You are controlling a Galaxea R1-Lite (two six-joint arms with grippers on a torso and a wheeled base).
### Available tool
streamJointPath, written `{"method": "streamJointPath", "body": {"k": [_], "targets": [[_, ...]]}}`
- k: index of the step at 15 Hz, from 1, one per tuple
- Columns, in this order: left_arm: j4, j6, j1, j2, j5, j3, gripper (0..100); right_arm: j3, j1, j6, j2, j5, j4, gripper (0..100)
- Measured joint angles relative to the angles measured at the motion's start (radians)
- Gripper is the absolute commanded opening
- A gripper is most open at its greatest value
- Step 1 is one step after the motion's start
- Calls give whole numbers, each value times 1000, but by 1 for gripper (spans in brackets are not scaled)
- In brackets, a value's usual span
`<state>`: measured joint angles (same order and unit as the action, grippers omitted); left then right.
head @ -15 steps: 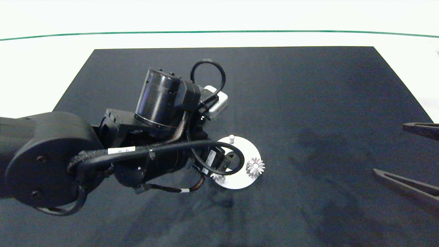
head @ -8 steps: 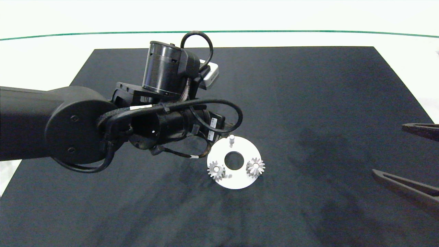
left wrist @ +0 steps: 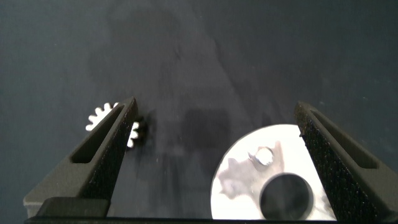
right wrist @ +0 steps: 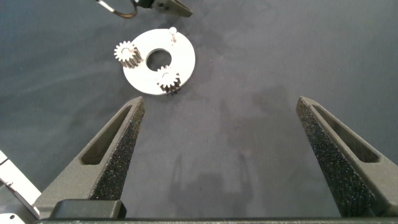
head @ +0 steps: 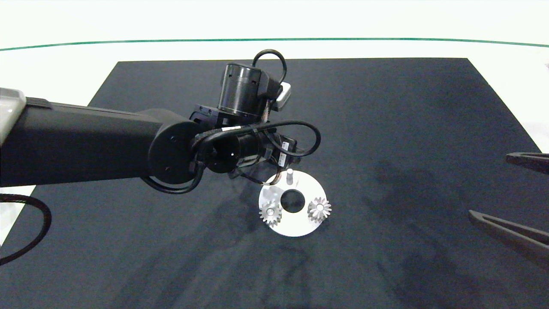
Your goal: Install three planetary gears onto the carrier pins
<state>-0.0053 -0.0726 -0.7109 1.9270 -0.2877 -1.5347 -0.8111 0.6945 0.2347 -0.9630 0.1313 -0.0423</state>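
The white carrier disc (head: 296,227) lies mid-mat with two planetary gears seated on its near pins, one on the left (head: 270,213) and one on the right (head: 319,209). Its far pin (head: 289,174) stands bare. My left arm (head: 85,141) reaches in above the disc's far-left side and hides its own fingers there. In the left wrist view the left gripper (left wrist: 216,106) is open and empty over the mat, with the bare pin (left wrist: 261,155) and disc (left wrist: 245,199) on one side and a loose third gear (left wrist: 101,116) half hidden behind one finger. The right gripper (right wrist: 221,102) hangs open, far from the disc (right wrist: 183,59).
A black mat (head: 386,128) covers the white table (head: 51,64), which has a green line along its far side. The right gripper's fingers (head: 514,234) show at the mat's right edge. A cable (head: 25,240) loops at the near left.
The left gripper has lifted off the near-left pin and moved toward the far side, leaving a gear seated there. The right arm has not moved.
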Motion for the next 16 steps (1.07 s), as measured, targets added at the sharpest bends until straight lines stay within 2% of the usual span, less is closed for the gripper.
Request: {"method": "streamJointPath", "body": {"k": [4, 10, 14, 16], "targets": [[0, -9, 53, 19, 0, -19, 100, -2, 0, 0, 8, 0, -1, 100], [0, -23, 107, 0, 0, 8, 100, -3, 0, 1, 17, 0, -2, 100], [-2, -27, 131, 1, 0, 11, 100, -2, 0, 14, 22, -1, -2, 100], [-2, -47, 147, 6, 0, 11, 100, -2, 0, 15, 24, -1, -2, 100]]}}
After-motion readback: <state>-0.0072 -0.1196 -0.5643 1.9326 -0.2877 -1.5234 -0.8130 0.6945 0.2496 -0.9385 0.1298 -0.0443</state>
